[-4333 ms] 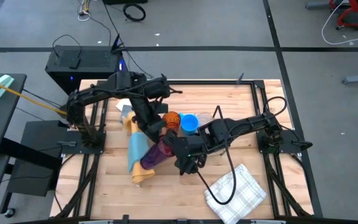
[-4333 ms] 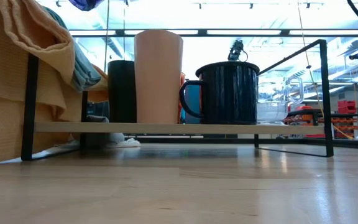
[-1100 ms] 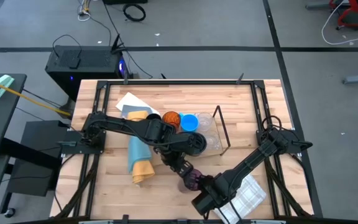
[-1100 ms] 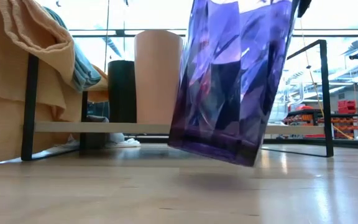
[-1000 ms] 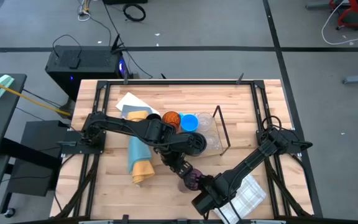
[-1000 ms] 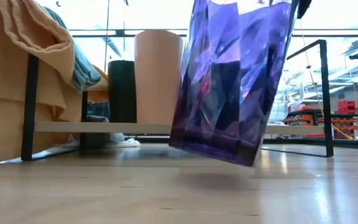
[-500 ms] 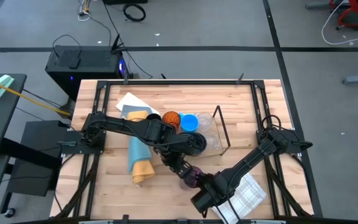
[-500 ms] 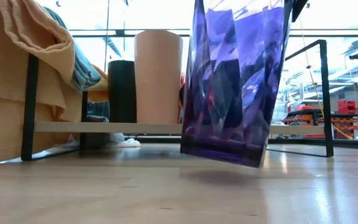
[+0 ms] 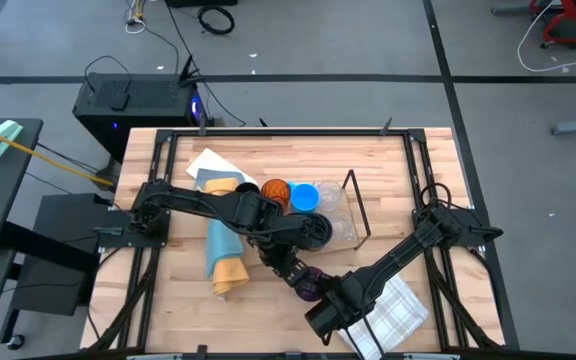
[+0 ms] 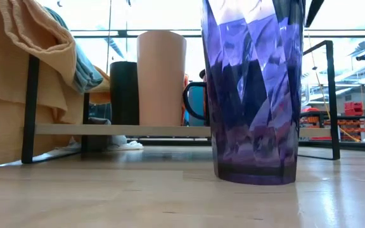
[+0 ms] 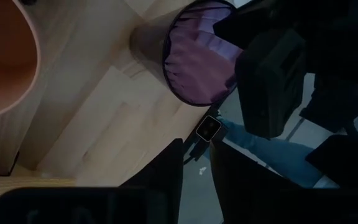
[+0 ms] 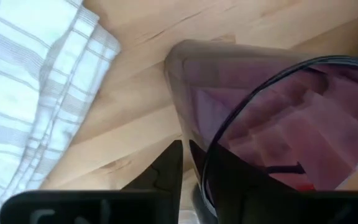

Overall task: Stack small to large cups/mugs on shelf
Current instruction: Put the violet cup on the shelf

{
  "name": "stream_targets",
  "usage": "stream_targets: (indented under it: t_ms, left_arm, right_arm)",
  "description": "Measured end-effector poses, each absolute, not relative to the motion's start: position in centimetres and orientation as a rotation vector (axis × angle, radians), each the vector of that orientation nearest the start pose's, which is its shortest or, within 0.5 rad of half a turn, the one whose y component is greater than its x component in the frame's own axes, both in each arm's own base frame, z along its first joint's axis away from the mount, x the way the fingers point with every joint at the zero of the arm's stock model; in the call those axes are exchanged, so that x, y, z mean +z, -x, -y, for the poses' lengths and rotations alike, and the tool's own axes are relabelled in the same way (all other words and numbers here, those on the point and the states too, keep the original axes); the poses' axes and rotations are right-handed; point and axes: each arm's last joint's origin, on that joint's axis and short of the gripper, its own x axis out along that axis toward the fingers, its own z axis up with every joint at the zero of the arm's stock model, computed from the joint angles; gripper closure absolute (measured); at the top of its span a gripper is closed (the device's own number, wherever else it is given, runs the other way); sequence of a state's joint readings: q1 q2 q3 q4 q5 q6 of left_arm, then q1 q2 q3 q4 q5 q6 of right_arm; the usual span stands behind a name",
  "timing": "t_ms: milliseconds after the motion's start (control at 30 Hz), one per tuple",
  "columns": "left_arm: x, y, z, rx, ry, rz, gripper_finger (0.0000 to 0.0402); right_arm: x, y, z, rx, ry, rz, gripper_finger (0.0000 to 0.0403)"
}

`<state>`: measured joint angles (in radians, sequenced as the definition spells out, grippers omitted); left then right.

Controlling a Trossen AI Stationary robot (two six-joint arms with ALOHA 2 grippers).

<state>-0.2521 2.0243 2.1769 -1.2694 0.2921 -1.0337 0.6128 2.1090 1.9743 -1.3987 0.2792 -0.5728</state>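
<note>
The purple translucent tumbler (image 10: 255,95) stands upright on the wooden table in front of the shelf, and also shows in the high view (image 9: 310,283). My right gripper (image 12: 185,155) is opening at its rim. My left gripper (image 11: 196,162) hovers just beside the tumbler, toward the shelf, empty, with a narrow gap between its fingers. On the black-rod shelf (image 10: 328,95) stand the black cup (image 10: 124,92), the peach cup (image 10: 161,76) and the dark handled mug (image 10: 194,101), which is half hidden by the tumbler. The amber cup (image 9: 276,190), blue cup (image 9: 304,197) and clear glasses (image 9: 333,205) stand behind them. My right gripper is letting go of the tumbler's rim (image 12: 197,146), on the tumbler's right side. One finger is outside the wall and one inside. The fingers come from above, pointing down. The tumbler stands upright with its base (image 10: 255,174) on the table.
A rolled yellow-and-blue cloth (image 9: 223,250) lies left of the shelf and drapes over its left end (image 10: 37,50). A white checked towel (image 9: 393,305) lies at the near right, under my right arm. A white sheet (image 9: 208,162) lies at the far left.
My right gripper has lowered the purple tumbler and turned it upright. A second ago it hung tilted and clear of the table; now it stands on its base. My left gripper has moved down and across to beside it.
</note>
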Motion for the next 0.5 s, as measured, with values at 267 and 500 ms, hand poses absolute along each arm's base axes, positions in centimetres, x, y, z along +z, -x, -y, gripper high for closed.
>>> stream_targets:
  t_ms: [267,500]
  left_arm:
    - [35.2,-39.6,11.0,0.141,0.917,-1.274,0.0309]
    - [35.2,-39.5,11.0,0.141,0.918,-1.274,0.0296]
  right_arm:
    - [26.5,-33.8,-23.0,0.668,1.109,-1.322,0.0304]
    - [30.6,-34.0,-23.2,0.623,1.089,-1.215,0.0281]
